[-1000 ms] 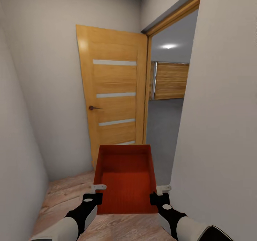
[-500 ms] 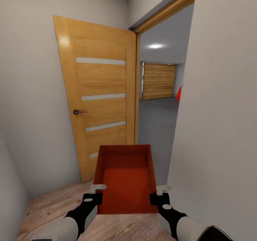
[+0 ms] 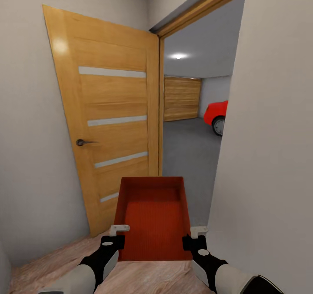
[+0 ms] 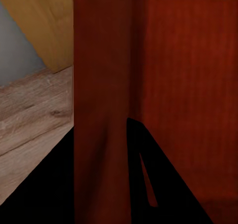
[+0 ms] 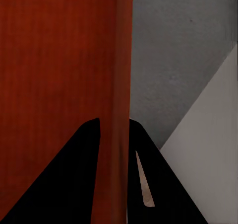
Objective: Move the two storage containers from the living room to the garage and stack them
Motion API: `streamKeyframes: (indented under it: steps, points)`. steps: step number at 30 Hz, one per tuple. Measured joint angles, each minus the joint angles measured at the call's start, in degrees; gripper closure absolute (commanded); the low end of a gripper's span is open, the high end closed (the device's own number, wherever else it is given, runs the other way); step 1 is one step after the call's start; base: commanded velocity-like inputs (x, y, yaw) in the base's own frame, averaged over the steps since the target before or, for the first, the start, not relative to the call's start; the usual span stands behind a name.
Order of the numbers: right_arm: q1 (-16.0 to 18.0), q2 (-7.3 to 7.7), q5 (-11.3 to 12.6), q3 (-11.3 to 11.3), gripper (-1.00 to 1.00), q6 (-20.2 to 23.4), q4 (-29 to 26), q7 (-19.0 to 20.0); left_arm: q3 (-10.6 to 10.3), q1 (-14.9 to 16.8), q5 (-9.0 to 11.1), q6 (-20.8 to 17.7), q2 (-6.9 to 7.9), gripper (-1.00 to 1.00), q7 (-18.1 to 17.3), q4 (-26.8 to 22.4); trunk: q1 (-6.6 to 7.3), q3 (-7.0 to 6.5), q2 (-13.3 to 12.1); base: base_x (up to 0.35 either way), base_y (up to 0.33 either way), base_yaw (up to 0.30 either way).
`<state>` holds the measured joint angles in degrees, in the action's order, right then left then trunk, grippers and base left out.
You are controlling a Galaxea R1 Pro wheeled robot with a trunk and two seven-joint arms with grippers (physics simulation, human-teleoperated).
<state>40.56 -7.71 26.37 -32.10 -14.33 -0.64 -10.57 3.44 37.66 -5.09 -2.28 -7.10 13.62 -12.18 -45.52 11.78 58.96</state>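
Note:
An orange-red open-top storage container [image 3: 153, 218] is held out in front of me, empty, above the wood plank floor. My left gripper [image 3: 117, 232] is shut on its left wall [image 4: 99, 110], one finger on each side. My right gripper [image 3: 196, 234] is shut on its right wall [image 5: 121, 85] in the same way. Ahead, through the doorway, lies the garage with its dark grey concrete floor [image 3: 189, 155] and a red car [image 3: 217, 113].
A wooden door [image 3: 108, 124] with a dark handle [image 3: 81, 142] stands open at the left of the doorway. A white wall [image 3: 274, 155] closes in tight on the right and another white wall on the left. A wooden garage door [image 3: 182, 98] is at the far end.
The view has swung and moved toward the doorway: the door has slid left and more of the garage shows, with the red car now in sight. The container stays held the same way.

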Motion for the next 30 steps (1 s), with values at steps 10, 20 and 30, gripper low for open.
streamKeyframes:
  steps: [10, 20, 30]
  points:
    - [0.0, -0.01, 0.02, -0.02, 1.0, -0.01, 0.01, 0.01, -0.05, -0.01, 0.04, 0.0, 0.0, 1.0, 0.03, -0.02, 0.0, 0.0, 0.0, 0.246, 0.263, -0.092]
    - [0.0, 0.0, 0.01, 0.0, 1.0, -0.03, 0.0, 0.0, -0.1, 0.0, 0.07, 0.0, 0.01, 1.0, 0.02, -0.02, 0.0, -0.18, 0.0, 0.246, 0.263, -0.251]
    - [0.0, 0.0, 0.03, -0.13, 1.0, 0.0, 0.01, -0.01, -0.14, 0.0, 0.27, 0.14, 0.02, 1.0, 0.01, 0.13, 0.0, -0.23, 0.0, 0.242, 0.23, -0.277]
